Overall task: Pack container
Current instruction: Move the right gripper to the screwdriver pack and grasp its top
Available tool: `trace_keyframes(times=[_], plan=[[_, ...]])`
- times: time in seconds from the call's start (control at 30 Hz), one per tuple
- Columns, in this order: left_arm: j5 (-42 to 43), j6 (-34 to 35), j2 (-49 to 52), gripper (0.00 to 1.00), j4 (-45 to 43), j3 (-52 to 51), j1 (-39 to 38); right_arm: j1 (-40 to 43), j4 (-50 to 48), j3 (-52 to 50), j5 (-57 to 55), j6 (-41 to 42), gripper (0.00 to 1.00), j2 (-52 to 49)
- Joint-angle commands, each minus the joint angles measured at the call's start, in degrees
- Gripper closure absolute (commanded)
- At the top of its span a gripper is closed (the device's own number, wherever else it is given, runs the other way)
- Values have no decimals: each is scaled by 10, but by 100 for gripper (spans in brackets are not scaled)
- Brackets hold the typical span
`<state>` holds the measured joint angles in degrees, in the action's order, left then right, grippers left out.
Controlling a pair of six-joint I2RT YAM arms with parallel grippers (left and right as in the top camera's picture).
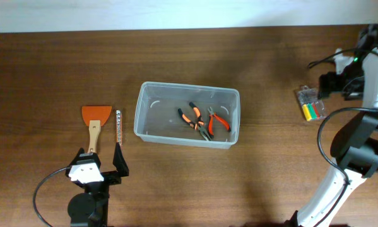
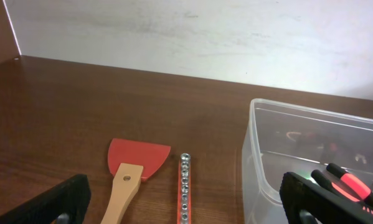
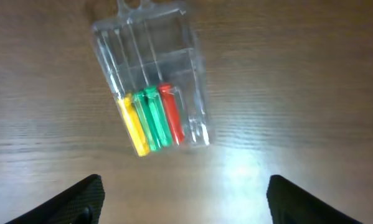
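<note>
**A:** How far along is the packing?

**B:** Partway, by my reckoning. On the brown desk [image 1: 271,69], the clear container [image 1: 189,87] sits open-topped at the centre of the overhead frame, with plenty of bare floor inside it.

**A:** And the arms?

**B:** The left end effector [image 1: 101,162] is at the lower left of the overhead frame, with its jaws spread wide and holding nothing. The right end effector [image 3: 186,199] is at the far right edge. It is also released, with its fingers apart and nothing between them.

**A:** Go through the items.

**B:** The scraper [image 1: 94,123], with an orange blade and a wooden handle, lies left of the container, just above the left end effector. It is not packed. Two orange-handled pliers [image 1: 192,118] lie in the right half of the container, so those are done. The screwdriver case [image 3: 152,112] is clear, with yellow, green and red handles inside. It lies flat on the desk at the right of the overhead frame, well apart from the container and in front of the open right fingers. The thin bit strip [image 1: 118,125] lies between the scraper and the container wall and appears to touch neither.

**A:** So the tally?

**B:** Two pieces are in and three are outside. Only the right side has begun reaching for a piece.
</note>
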<state>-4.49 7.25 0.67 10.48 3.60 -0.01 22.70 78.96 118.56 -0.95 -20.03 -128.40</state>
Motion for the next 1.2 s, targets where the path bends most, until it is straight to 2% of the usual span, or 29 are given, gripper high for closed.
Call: trace_keyframes(times=[0.0, 0.4, 1.17], plan=[[6, -9, -4, 1, 0, -5, 3, -17, -41, -55, 9, -42, 15, 6], [6, -9, -4, 1, 0, -5, 3, -28, -143, -99, -13, -72, 9, 5], [6, -9, -4, 1, 0, -5, 3, -29, -170, -132, -6, -83, 7, -32]])
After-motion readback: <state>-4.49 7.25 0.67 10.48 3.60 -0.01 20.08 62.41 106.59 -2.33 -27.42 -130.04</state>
